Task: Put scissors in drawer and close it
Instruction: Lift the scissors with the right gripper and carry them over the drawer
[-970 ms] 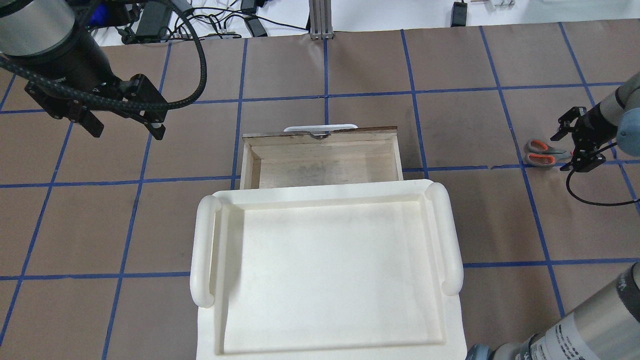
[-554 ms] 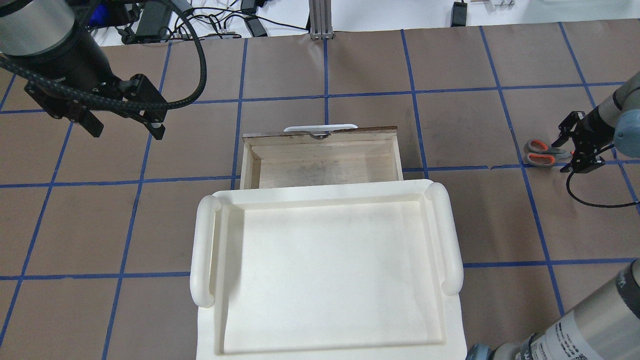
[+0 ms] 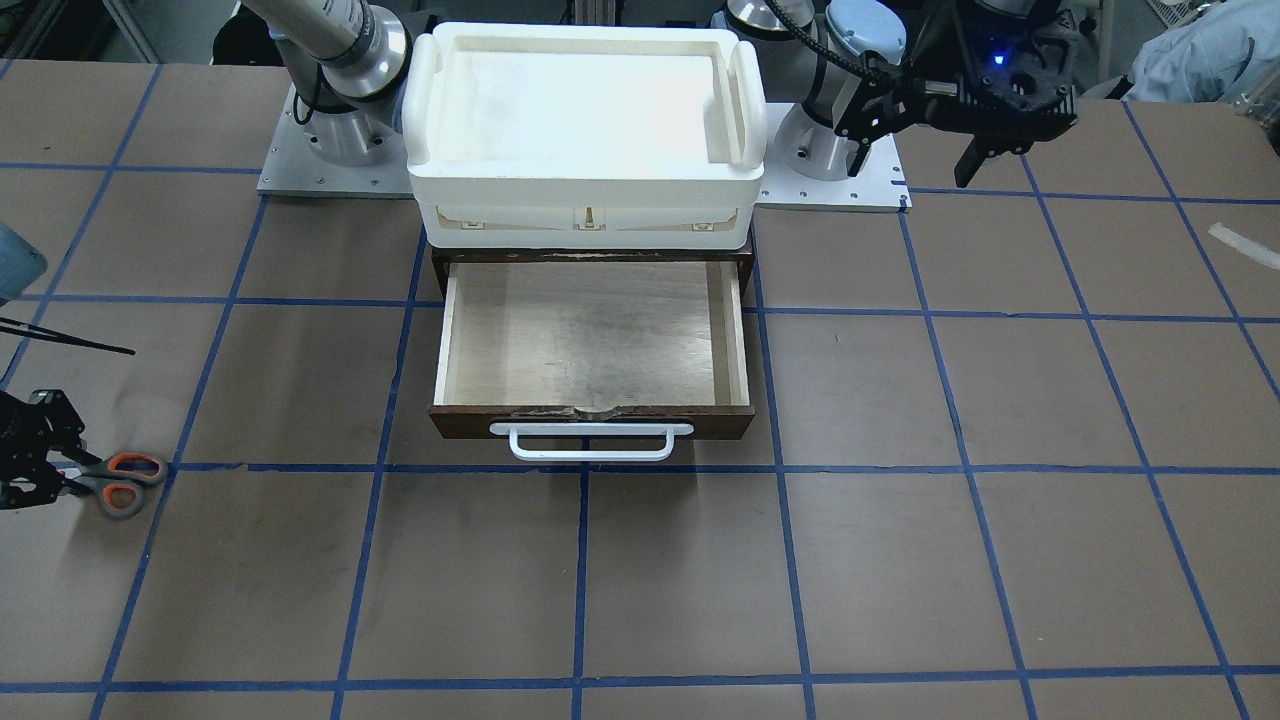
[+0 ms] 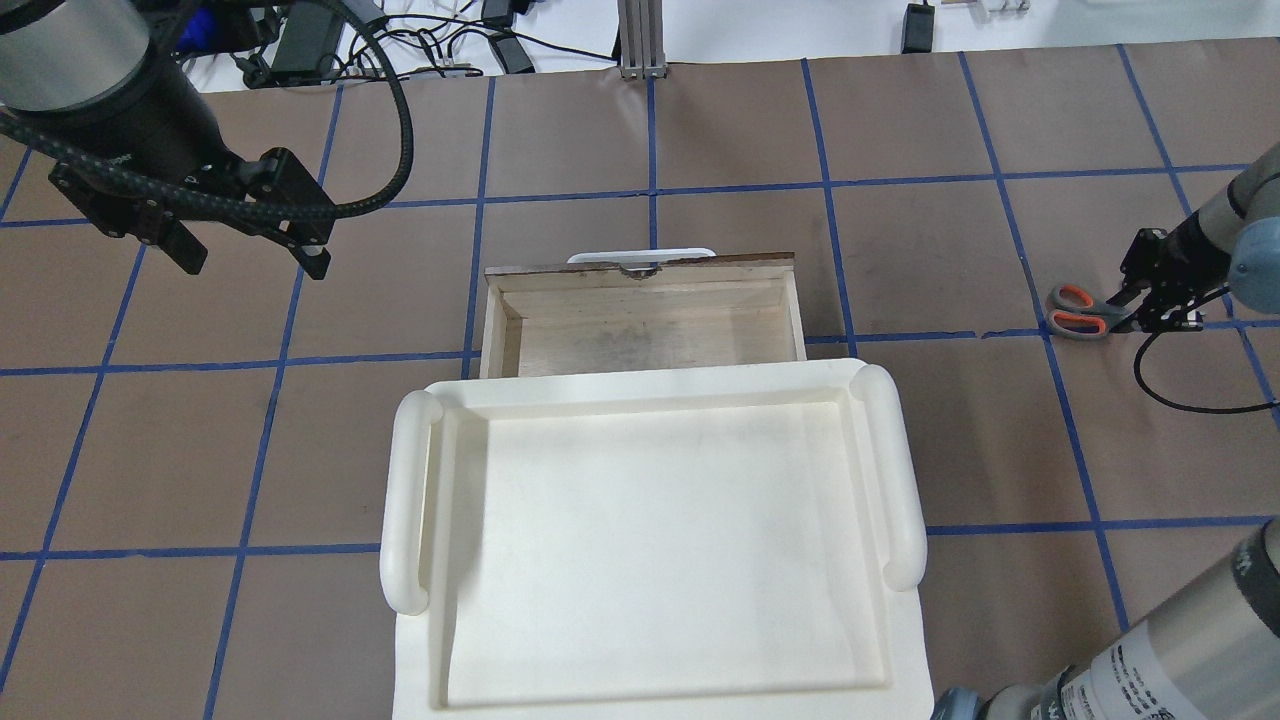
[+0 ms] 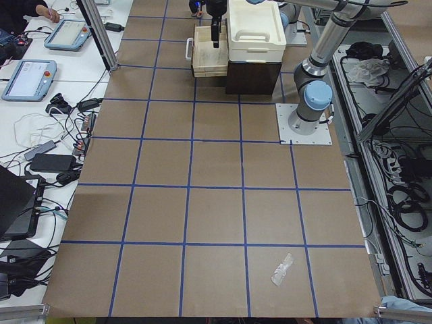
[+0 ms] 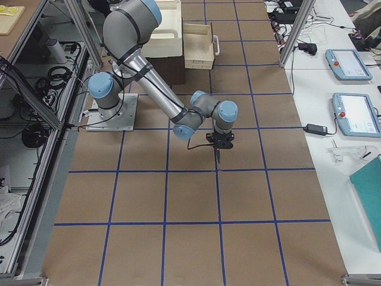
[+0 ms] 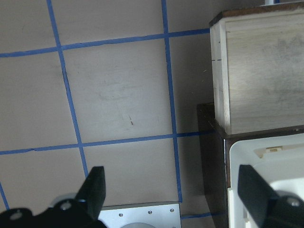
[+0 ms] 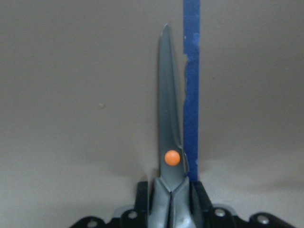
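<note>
Two tools, one drawer, one white box, one pair of scissors. The left tool [image 4: 250,258] hangs above the surface [image 4: 700,130], fingers wide apart, touching nothing. The drawer [image 4: 492,330] stands open under the box [image 4: 410,500]. Far right on the surface, the scissors [image 4: 1078,310] sit clamped near the pivot by the right tool [image 4: 1138,308].

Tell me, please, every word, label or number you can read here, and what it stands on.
Nothing reads with certainty.
White print on the left arm, at its black wrist: too small to read.
Label on the right arm, lower section: blurred.
Pendant screens beside the table: too small to read.
</note>
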Controlling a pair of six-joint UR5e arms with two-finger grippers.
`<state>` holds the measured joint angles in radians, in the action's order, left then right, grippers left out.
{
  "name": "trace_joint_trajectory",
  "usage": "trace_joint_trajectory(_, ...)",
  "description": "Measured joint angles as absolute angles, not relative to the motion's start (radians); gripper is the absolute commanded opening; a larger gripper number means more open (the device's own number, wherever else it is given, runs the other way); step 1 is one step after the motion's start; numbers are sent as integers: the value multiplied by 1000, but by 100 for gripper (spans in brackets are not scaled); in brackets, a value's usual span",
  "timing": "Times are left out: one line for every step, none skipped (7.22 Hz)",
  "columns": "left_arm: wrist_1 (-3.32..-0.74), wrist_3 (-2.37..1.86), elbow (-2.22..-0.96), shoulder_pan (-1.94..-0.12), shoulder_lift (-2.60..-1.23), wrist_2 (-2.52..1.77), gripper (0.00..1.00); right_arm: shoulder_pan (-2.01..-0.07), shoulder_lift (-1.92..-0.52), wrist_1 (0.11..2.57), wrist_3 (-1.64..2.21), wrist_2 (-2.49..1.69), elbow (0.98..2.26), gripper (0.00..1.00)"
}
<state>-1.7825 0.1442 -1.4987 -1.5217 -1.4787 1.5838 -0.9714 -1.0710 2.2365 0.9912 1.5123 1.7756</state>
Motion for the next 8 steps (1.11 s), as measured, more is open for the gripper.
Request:
trace_joint_trajectory(-1782, 144, -1499, -1522, -1480, 1584, 100, -973, -1073, 2237, 991, 1512, 1774, 21)
trace_joint_trajectory(-1781, 144, -1501, -1522, -1483, 1584, 100, -974, -1078, 2242, 992, 1522, 1772, 18)
trace_joint_trajectory(-1777, 145, -1506, -1522, -1489, 1583, 100, -976, -1089, 2247, 992, 1540, 1770, 15)
trace_joint_trajectory(-1772, 146, -1512, -1522, -1495, 1582, 100, -980, -1113, 2243, 990, 1551, 1759, 15)
trace_joint_trajectory(-1770, 147, -1516, -1521, -1495, 1582, 100, -995, -1147, 2214, 992, 1554, 1736, 15)
trace_joint_trajectory(-1770, 149, -1518, -1520, -1493, 1582, 100, -1027, -1183, 2166, 999, 1554, 1709, 15)
trace_joint_trajectory(-1769, 150, -1518, -1519, -1489, 1582, 100, -1069, -1216, 2118, 1010, 1551, 1681, 14)
trace_joint_trajectory(-1769, 149, -1519, -1519, -1484, 1582, 100, -1112, -1247, 2078, 1026, 1548, 1656, 14)
